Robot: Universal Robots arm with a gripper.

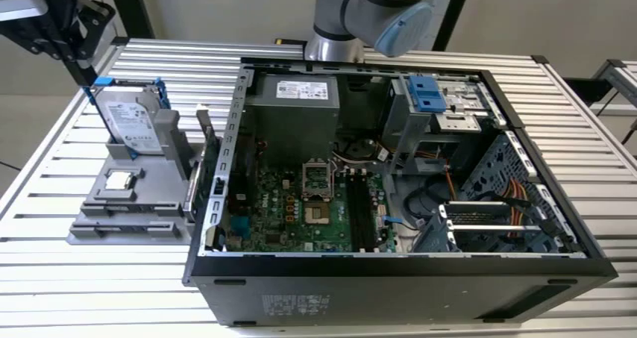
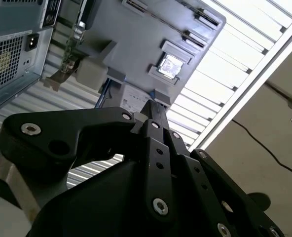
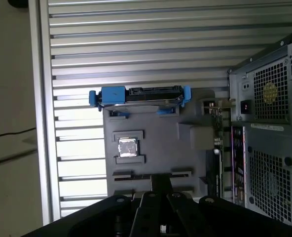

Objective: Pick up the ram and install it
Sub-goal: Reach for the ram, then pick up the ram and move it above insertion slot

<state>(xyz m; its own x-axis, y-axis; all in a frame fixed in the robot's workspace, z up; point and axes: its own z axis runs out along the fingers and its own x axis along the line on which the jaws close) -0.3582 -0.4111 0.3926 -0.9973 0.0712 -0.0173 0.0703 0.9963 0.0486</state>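
My claw (image 1: 88, 73) hangs with its fingers drawn together on nothing, just above the blue-handled hard drive (image 1: 134, 121) that stands in the grey fixture (image 1: 110, 230). Open slatted table (image 1: 60, 278) runs to its edge on the side away from the computer case (image 1: 398, 286). The ram (image 1: 196, 192) sticks lie in the low slotted holders at the end of the fixture away from the drive. White labels on the drive and the power supply (image 1: 289, 125) are too small to read.
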